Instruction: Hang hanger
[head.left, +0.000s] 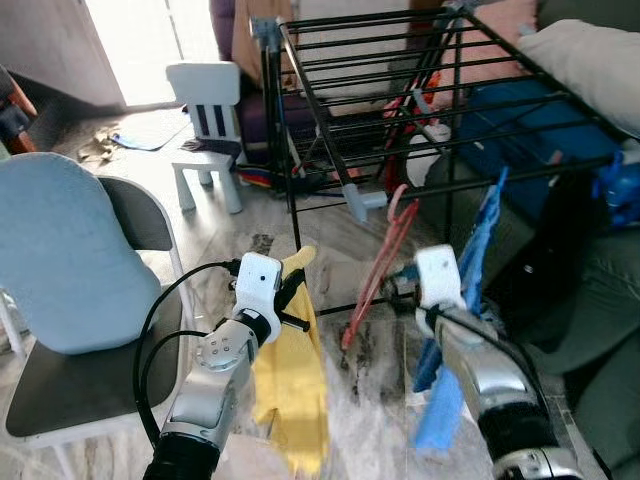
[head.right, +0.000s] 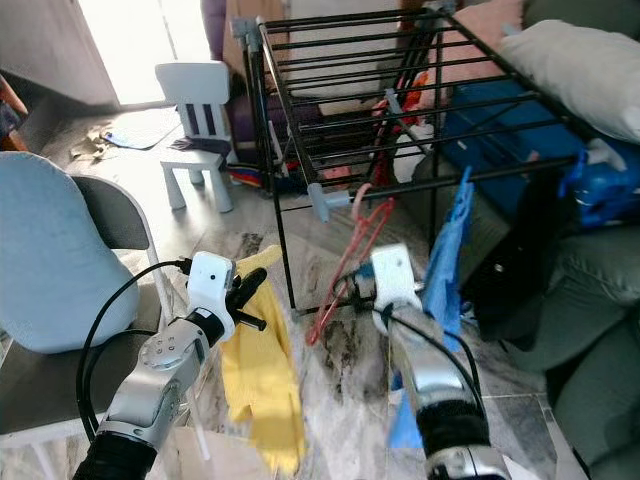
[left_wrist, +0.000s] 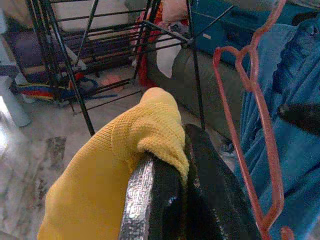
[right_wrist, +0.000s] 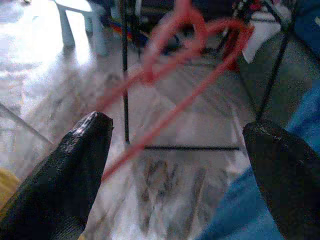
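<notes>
A red wire hanger (head.left: 380, 262) hangs tilted, its hook (head.left: 398, 196) at the front bar of the black drying rack (head.left: 420, 60). In the right wrist view the red hanger (right_wrist: 175, 95) is blurred. My right gripper (right_wrist: 180, 131) is open just short of it, its fingers (right_wrist: 85, 150) wide apart and holding nothing. My left gripper (head.left: 293, 292) is shut on a yellow cloth (head.left: 290, 385) that droops toward the floor, left of the hanger. The left wrist view shows the yellow cloth (left_wrist: 145, 135) pinched between the fingers (left_wrist: 210, 190). A blue cloth (head.left: 470, 290) hangs from the same bar beside my right arm.
A grey chair (head.left: 130, 330) with a light blue cushion (head.left: 60, 255) stands close on the left. A white child's chair (head.left: 205, 120) is behind it. A dark sofa (head.left: 600, 300) with a white pillow (head.left: 590, 55) and a blue bag (head.left: 540, 120) lines the right. Marble floor lies below.
</notes>
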